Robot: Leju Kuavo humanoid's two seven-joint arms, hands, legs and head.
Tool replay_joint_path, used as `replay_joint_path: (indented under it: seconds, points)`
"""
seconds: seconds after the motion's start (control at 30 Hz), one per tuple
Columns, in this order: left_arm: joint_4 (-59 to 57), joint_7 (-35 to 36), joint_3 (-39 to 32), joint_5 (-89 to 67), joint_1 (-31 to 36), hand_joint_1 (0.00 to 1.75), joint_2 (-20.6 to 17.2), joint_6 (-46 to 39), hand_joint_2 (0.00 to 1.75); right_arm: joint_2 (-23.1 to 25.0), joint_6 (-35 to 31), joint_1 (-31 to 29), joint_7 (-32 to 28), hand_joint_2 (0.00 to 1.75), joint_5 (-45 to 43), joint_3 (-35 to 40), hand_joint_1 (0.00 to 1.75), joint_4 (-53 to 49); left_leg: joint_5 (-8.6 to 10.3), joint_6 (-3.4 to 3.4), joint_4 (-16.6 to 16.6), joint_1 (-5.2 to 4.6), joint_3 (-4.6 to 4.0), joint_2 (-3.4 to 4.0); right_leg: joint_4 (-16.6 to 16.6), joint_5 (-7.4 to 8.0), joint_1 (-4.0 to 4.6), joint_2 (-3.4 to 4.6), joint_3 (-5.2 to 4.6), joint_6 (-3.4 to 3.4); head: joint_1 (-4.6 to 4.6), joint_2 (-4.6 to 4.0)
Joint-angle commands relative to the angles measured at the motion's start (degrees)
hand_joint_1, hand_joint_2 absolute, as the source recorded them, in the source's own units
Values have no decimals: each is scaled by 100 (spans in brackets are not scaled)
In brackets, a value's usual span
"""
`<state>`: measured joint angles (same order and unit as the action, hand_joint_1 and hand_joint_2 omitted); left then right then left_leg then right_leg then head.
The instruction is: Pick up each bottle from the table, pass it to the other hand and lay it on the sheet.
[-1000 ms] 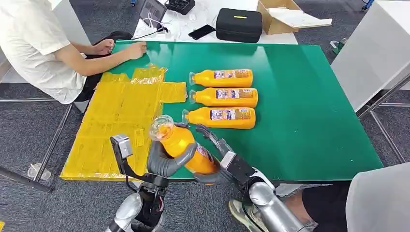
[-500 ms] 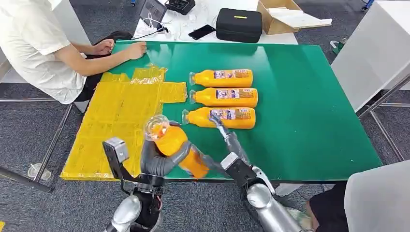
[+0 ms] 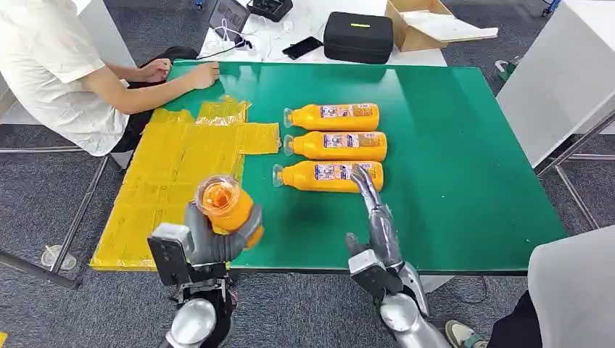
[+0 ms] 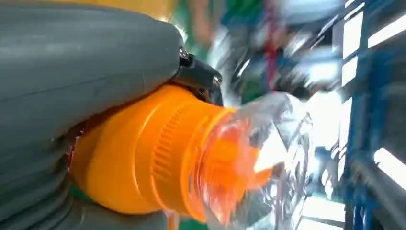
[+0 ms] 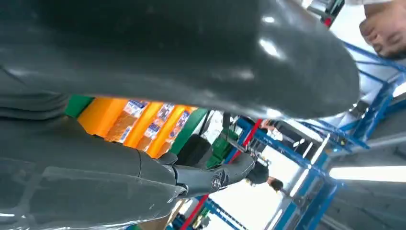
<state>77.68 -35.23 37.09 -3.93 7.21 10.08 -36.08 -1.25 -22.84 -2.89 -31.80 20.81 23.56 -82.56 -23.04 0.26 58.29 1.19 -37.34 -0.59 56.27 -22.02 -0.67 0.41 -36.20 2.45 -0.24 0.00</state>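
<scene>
- We are gripping an orange bottle (image 3: 226, 206) in our left hand (image 3: 210, 243), fingers wrapped around its body, its clear cap pointing up toward the head camera.
- In the left wrist view we are seeing that same bottle's ribbed orange neck and clear cap (image 4: 258, 158) sticking out past the thick grey thumb (image 4: 81, 62).
- We are holding this bottle over the near edge of the green table (image 3: 464, 174), just at the right border of the yellow sheet (image 3: 174, 181), which is lying across the table's left end.
- Our right hand (image 3: 377, 221) is holding nothing: its fingers are stretched out flat and apart, reaching forward so that the fingertips are raised well above the level of the lying bottles.
- Three more orange bottles are lying on their sides in a row on the table, caps toward the sheet: the nearest one (image 3: 330, 176), the middle one (image 3: 337, 146) and the far one (image 3: 333, 116).
- A person (image 3: 51, 65) in a white shirt is sitting at the table's far left corner, resting both hands on the green top.
- A black case (image 3: 357, 36) and a cardboard box (image 3: 424, 25) are sitting on the white table beyond.
</scene>
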Motion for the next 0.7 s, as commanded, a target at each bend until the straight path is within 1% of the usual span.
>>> replay_joint_path:
  seconds: [0.03,0.07,0.13,0.17,0.23,0.27,0.3,0.33,0.37,0.4,0.43,0.47,0.5,0.57,0.63,0.67,0.7]
  points:
    - [-1467,423,-906,-2529,581,175,-213,-373,175,208,77,48,-210,0,-46,-459,0,-203,2,1,-9,-4,20,4,-3,-1,-2,-1,16,-7,2,0]
    - [-1729,727,-770,-3068,733,175,-328,-392,175,213,105,0,-239,0,-29,-474,0,-172,-4,3,-10,-6,37,11,-2,-5,-2,2,29,-12,0,0]
    - [-1773,798,-748,-3202,790,175,-407,-360,175,212,112,-32,-240,0,-28,-505,0,-164,3,1,-8,-2,23,7,-4,1,0,0,16,-7,0,0]
    - [-1998,927,-653,-3526,909,175,-491,-262,175,221,252,-101,-266,0,-82,-524,0,-99,1,2,-9,-4,33,10,-3,-1,0,1,25,-11,0,2]
    - [-2383,1011,-553,-3646,1139,175,-652,247,175,243,299,-206,-302,0,-95,-605,0,0,5,-1,-9,-4,28,6,-4,1,-2,-1,21,-8,0,0]
    - [-2528,1003,-556,-3638,1201,175,-676,329,175,251,330,-225,-313,0,-114,-626,0,19,-2,2,-11,-7,53,10,-3,-8,-2,-2,43,-15,0,0]
    - [-2853,1041,-533,-3773,1358,175,-712,460,175,282,396,-262,-361,0,-144,-667,0,60,8,-1,-10,-4,35,12,-4,1,-1,4,27,-10,-2,0]
    - [-3046,1107,-549,-3781,1466,175,-737,586,175,311,401,-289,-368,0,-148,-687,0,82,10,-3,-9,-3,27,13,-4,4,-1,7,20,-7,0,0]
    - [-3544,1231,-511,-3932,1703,175,-740,777,175,350,419,-312,-380,0,-159,-730,0,131,7,-1,-12,-5,39,14,-6,0,-2,5,32,-10,0,0]
    - [-3873,1176,-568,-3961,1851,175,-723,780,175,379,450,-350,-411,0,-172,-753,0,204,11,-2,-10,-3,31,9,-4,2,-1,3,27,-8,2,0]
    - [-4343,1365,-559,-4097,2065,175,-733,1029,175,418,468,-354,-436,0,-189,-798,0,247,13,-3,-11,-2,29,10,-5,6,0,4,23,-8,0,0]
    - [-4578,1218,-634,-4081,2153,175,-730,979,175,438,496,-369,-477,0,-203,-820,0,315,13,-4,-7,0,20,7,-3,6,2,2,16,-6,0,0]
    - [-4670,1225,-611,-4136,2197,175,-735,1006,175,441,496,-366,-482,0,-205,-831,0,319,13,-4,-12,0,35,6,-6,4,2,-2,31,-10,-2,0]
    - [-4719,1198,-626,-4134,2218,175,-737,995,175,441,497,-362,-492,0,-210,-835,0,325,11,-3,-11,0,39,7,-5,2,3,0,34,-12,2,0]
    - [-4714,1199,-622,-4140,2207,175,-712,984,175,439,497,-355,-496,0,-211,-837,0,321,1,-1,-9,-3,59,24,1,-6,2,11,47,-18,-2,0]
    - [-4792,1309,-544,-4244,2246,175,-718,1078,175,444,498,-354,-505,0,-215,-844,0,315,8,-3,-5,0,32,15,-1,2,2,9,24,-8,0,0]
    - [-4918,1400,-484,-4300,2327,175,-747,1372,175,462,517,-384,-542,0,-235,-857,0,351,-5,2,-8,-4,66,23,1,-11,1,9,53,-17,2,0]
